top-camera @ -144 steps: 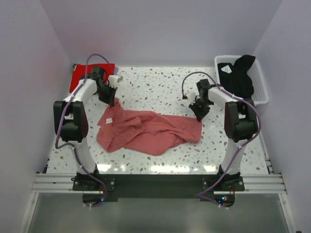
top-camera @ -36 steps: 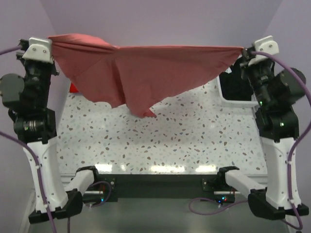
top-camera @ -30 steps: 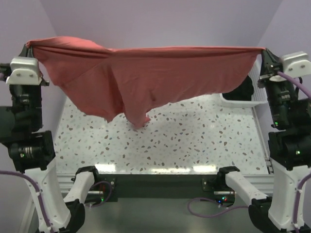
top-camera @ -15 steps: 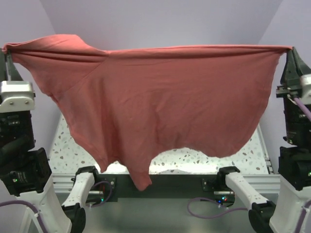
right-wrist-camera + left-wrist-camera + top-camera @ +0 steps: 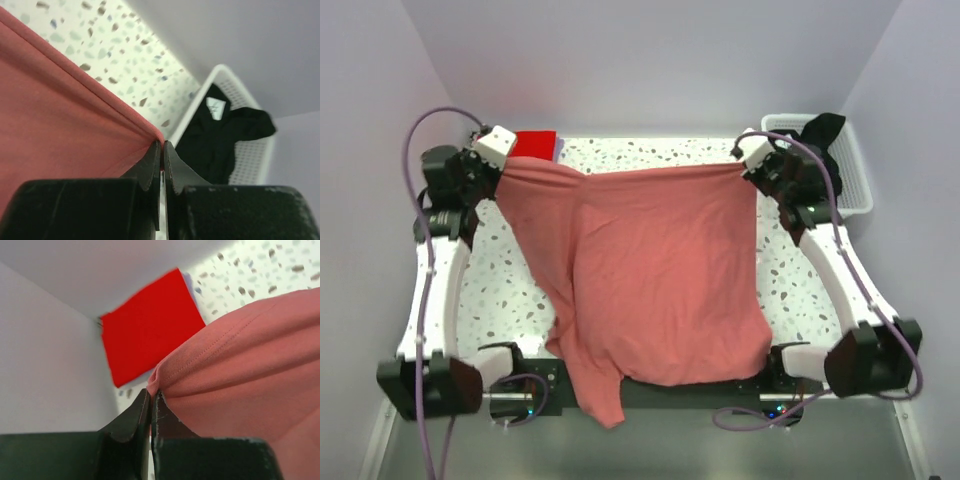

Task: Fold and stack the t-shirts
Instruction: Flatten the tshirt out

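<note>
- Salmon-pink t-shirt (image 5: 660, 280) is held up, stretched out above the table (image 5: 650, 155), left of the basket (image 5: 857, 190), with its near hem spilling off the front edge. I judge it not yet folded.
- My left gripper (image 5: 151, 400) and right gripper (image 5: 162, 150) each pinch a far corner of it, jaws clamped tight.
- Red t-shirt (image 5: 535, 145) lies folded, far left of the basket: one looks done.
- Black t-shirt (image 5: 815, 150) sits inside the basket, unfolded.

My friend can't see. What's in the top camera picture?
The left gripper and right gripper hold a pink t-shirt by its far corners, spreading it over the table. A red t-shirt lies far left, a black t-shirt in a white basket far right.
</note>
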{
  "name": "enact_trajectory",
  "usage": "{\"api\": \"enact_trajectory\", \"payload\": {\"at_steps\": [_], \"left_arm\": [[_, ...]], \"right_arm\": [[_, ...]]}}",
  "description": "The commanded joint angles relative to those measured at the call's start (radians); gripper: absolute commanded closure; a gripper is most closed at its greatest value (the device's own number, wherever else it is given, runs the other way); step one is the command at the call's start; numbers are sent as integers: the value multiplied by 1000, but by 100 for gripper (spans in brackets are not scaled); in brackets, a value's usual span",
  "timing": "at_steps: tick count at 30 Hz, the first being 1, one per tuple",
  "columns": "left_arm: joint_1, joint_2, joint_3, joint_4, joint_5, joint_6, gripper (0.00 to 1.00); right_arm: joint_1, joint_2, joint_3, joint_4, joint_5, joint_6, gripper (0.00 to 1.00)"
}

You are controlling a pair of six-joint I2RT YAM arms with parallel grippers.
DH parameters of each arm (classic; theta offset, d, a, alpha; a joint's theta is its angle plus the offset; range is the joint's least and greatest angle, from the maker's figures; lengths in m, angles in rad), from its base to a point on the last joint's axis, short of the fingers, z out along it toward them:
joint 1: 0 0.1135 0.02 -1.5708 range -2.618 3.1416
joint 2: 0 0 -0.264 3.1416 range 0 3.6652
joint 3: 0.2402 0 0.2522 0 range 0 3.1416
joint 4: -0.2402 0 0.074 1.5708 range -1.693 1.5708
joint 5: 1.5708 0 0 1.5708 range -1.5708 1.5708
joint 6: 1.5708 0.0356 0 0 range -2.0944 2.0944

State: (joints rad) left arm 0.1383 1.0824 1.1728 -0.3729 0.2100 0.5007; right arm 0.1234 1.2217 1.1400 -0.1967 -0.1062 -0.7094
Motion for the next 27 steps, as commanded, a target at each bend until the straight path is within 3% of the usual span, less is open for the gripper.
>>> {"api": "enact_trajectory", "payload": {"at_steps": [1,5,9,15,20,27], "left_arm": [[-73,188,-30,159,-73,-14,100],[-121,449,34,285,-118,-25,100],[-124,760,287,301,-173,-60,100],[-131,953,537,255,-170,-67,100],[-131,916,482,238,-155,-57,100],[-153,720,288,174,-156,-54,100]], "right_arm": [[-10,132,-2,193,-42,-41,100],[2,395,129,227,-24,-65,100],[4,597,274,224,13,-91,100],[4,754,434,157,10,-110,100],[2,779,468,126,-10,-131,100],[-2,750,454,34,-91,-163,100]]}}
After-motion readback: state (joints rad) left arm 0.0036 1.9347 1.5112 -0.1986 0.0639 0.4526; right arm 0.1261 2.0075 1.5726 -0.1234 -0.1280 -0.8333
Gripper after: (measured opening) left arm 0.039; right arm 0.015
